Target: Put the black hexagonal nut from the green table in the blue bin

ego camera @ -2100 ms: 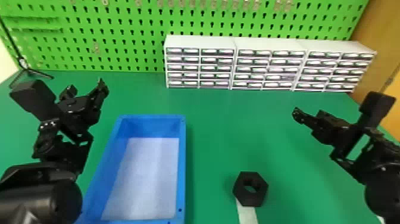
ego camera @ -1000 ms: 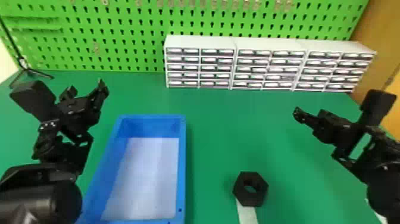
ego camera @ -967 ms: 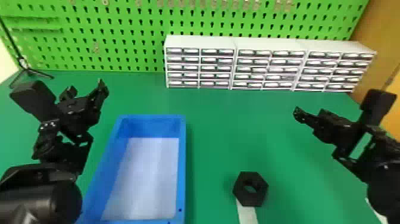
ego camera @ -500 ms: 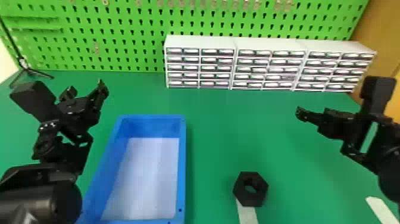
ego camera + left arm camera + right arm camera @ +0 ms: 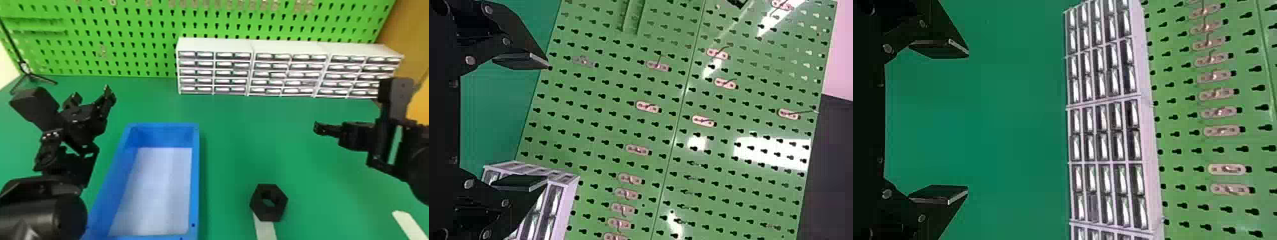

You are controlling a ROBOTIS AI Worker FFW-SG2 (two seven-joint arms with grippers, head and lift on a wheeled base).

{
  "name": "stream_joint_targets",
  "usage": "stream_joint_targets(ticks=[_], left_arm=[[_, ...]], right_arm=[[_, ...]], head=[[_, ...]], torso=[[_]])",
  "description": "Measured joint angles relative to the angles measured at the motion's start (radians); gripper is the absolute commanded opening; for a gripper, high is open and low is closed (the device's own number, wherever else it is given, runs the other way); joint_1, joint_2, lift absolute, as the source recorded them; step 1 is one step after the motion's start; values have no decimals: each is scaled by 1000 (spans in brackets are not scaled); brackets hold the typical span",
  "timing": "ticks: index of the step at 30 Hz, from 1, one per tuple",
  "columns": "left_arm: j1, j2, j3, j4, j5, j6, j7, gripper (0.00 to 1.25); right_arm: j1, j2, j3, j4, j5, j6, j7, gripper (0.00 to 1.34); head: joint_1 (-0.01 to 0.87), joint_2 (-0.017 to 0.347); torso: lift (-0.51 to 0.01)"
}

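Black hexagonal nut [image 5: 271,212] sits at blue bin's [image 5: 195,178] 3 o'clock, left gripper [image 5: 92,94] and right gripper [image 5: 317,127] fingers both super wide.

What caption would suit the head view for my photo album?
Left gripper and right gripper poised above a green table, a black hexagonal nut right of the blue bin.

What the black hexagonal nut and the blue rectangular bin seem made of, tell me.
The nut looks like matte plastic: dark faces without metallic shine, though coated metal remains possible. The bin looks like smooth moulded plastic, judging by its evenly blue walls and rim.
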Motion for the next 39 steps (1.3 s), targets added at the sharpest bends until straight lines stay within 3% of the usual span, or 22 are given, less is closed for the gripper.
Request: stream_joint_targets(ticks=[8,20,39], left_arm=[[0,0,1,-1,1,0,0,815],[0,0,1,-1,2,0,0,815],[10,0,17,-6,0,0,-3,815]], right_arm=[[-21,-1,34,-16,5,108,0,1025],[-30,3,86,-121,42,331,0,1023],[47,24,98,-198,43,347,0,1022]], head=[[692,8],[692,8],[692,8]], torso=[[-97],[-97],[-97]])
